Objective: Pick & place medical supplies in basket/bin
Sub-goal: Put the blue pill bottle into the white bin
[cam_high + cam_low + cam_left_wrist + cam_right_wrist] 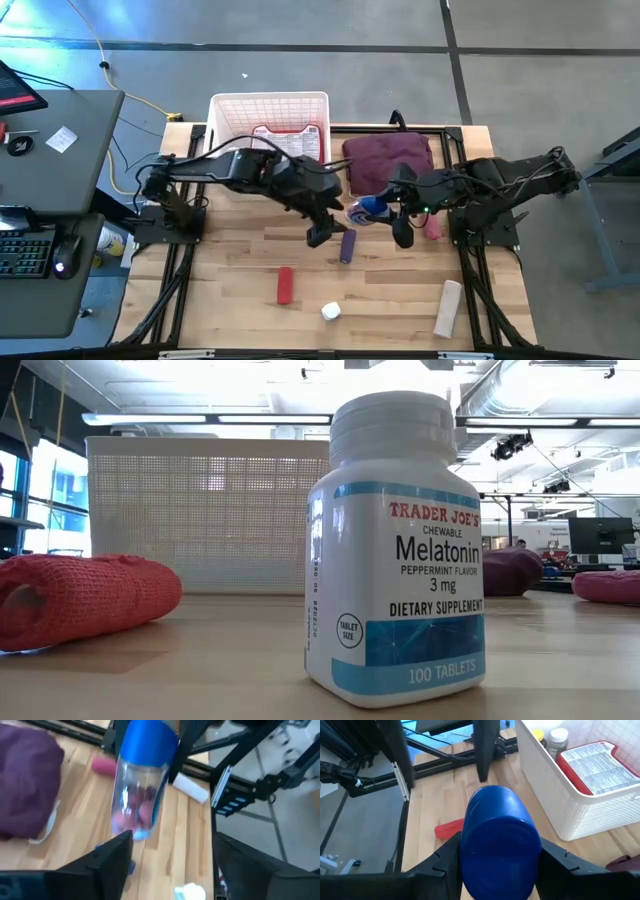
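A clear bottle with a blue cap (pixel 366 210) and pink contents is held above mid-table between both grippers. My right gripper (pixel 500 852) is shut on it. My left gripper (pixel 172 845), open, faces the bottle's clear end (pixel 134 822) from the table's left. I cannot tell whether its finger touches the bottle. The white lattice basket (pixel 268 112) stands at the far edge, holding the red first-aid case (pixel 600 762) and small bottles (pixel 555 737). Lying on the table are a purple cylinder (pixel 347 245), a red one (pixel 285 285), a pink one (pixel 432 228) and a white one (pixel 448 307). My right gripper pinches the bottle's blue cap (pixel 500 827) between its two fingers (pixel 447 857), coming from the table's right. The clear body (pixel 137 795) reaches out past the fingers toward the left gripper and seems to be off the table.
A maroon cloth bundle (pixel 388 160) lies right of the basket. A small white Melatonin bottle (pixel 395 550) stands upright near the table's near edge (pixel 331 311). A desk with a keyboard (pixel 25 250) stands left of the table. Bare wood lies along the near side.
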Tool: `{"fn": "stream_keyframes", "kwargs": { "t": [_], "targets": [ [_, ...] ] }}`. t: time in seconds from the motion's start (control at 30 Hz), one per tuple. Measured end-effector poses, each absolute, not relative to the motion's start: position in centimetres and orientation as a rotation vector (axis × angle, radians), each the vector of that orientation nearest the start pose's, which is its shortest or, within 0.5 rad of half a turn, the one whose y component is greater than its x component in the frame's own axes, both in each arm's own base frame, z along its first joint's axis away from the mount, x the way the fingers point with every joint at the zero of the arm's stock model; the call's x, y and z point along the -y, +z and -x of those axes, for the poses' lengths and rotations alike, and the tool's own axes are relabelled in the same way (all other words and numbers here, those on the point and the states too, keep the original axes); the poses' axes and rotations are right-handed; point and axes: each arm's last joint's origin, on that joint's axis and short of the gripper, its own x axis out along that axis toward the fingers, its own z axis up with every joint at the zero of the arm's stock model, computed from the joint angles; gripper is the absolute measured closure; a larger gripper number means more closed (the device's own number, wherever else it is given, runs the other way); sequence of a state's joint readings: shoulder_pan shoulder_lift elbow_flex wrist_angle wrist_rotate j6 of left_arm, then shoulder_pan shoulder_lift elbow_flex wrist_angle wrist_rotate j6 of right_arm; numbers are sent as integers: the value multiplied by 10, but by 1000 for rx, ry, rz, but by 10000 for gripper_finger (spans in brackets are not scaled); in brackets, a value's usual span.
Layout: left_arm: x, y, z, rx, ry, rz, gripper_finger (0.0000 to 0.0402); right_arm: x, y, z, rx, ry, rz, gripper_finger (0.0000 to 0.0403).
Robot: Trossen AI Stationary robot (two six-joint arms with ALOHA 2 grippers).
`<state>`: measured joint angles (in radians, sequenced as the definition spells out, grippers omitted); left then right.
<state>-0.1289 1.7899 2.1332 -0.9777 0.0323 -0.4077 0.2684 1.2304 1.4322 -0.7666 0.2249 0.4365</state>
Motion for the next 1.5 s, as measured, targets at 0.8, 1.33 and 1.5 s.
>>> {"fn": "stream_keyframes", "kwargs": {
  "t": [0.8,1.33,1.5],
  "targets": [
    [39,414,-399,-671,-49,327,102,-59,418,-238,-450,-50,-272,232],
    [40,413,-402,-667,-99,336,195,-59,419,-237,-444,-54,-325,203],
    [33,427,-394,-619,-92,341,195,-54,428,-226,-389,-80,-323,203]
  ]
}}
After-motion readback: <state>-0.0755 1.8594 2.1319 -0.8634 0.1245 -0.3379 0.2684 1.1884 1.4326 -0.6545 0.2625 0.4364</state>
